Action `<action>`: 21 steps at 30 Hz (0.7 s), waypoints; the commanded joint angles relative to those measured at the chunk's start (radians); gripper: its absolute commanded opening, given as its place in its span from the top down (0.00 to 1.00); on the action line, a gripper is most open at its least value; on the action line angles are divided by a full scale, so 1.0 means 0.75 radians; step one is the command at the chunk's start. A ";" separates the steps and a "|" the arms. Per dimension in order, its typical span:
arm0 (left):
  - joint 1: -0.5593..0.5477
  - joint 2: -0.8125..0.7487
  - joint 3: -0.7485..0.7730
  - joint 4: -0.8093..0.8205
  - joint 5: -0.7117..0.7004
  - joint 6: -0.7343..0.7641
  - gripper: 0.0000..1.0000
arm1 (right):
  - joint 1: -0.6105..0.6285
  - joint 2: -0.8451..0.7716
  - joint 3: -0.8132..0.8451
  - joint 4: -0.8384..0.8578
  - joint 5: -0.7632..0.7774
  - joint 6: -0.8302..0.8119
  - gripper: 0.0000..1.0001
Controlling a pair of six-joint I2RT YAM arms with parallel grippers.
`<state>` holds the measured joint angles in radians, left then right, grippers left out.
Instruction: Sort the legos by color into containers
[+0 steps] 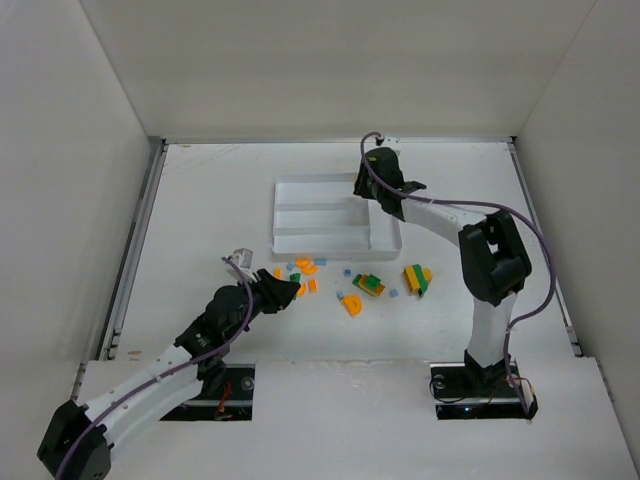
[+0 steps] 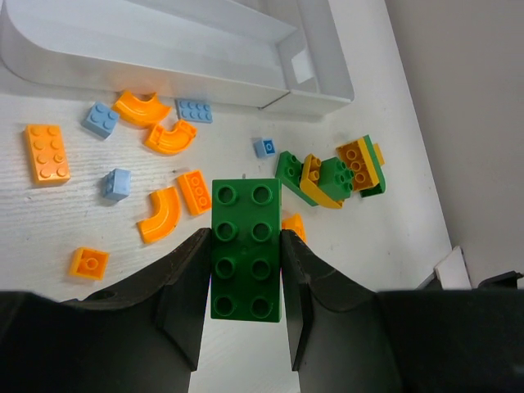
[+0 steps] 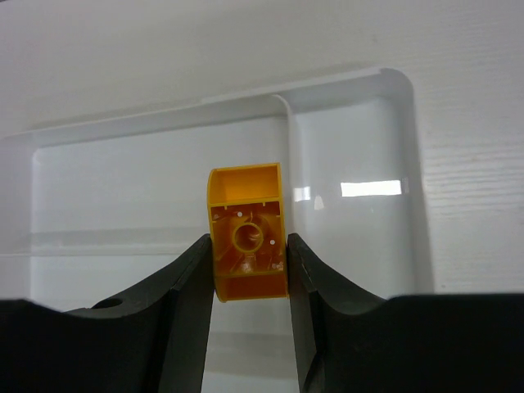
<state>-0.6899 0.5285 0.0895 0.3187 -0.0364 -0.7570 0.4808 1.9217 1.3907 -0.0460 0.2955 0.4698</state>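
My left gripper (image 1: 288, 291) (image 2: 246, 246) is shut on a dark green eight-stud lego (image 2: 246, 250), held just above the table among the loose legos. Orange curved pieces (image 2: 169, 137), an orange brick (image 2: 47, 152), light blue bricks (image 2: 100, 119) and a green and yellow cluster (image 2: 332, 176) lie in front of it. My right gripper (image 1: 368, 188) (image 3: 249, 246) is shut on a yellow-orange piece (image 3: 248, 233), underside up. It is held over the white tray (image 1: 300, 215) (image 3: 352, 147), by the divider between the long slots and the narrow slot.
More legos lie right of the left gripper: a green-yellow stack (image 1: 368, 285), another (image 1: 417, 278) and an orange piece (image 1: 352, 305). White walls enclose the table on three sides. The tray's near wall (image 2: 164, 78) stands just behind the loose bricks.
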 commanded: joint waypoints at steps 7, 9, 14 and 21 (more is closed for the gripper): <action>-0.024 -0.048 0.024 0.025 -0.047 -0.003 0.78 | 0.037 0.178 0.263 -0.012 -0.093 0.057 0.62; -0.022 -0.034 0.044 0.025 -0.064 0.003 0.77 | 0.041 0.154 0.259 -0.021 -0.089 0.053 0.49; -0.008 0.064 0.130 0.037 -0.076 0.038 0.77 | 0.039 -0.046 0.073 0.053 -0.093 0.045 0.33; 0.003 0.244 0.281 0.043 -0.127 0.099 0.77 | 0.043 -0.486 -0.526 0.331 -0.089 0.057 0.63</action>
<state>-0.6968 0.6758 0.2203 0.3088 -0.1009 -0.7269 0.5110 1.6661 1.1313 0.0483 0.2272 0.4931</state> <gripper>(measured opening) 0.333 0.446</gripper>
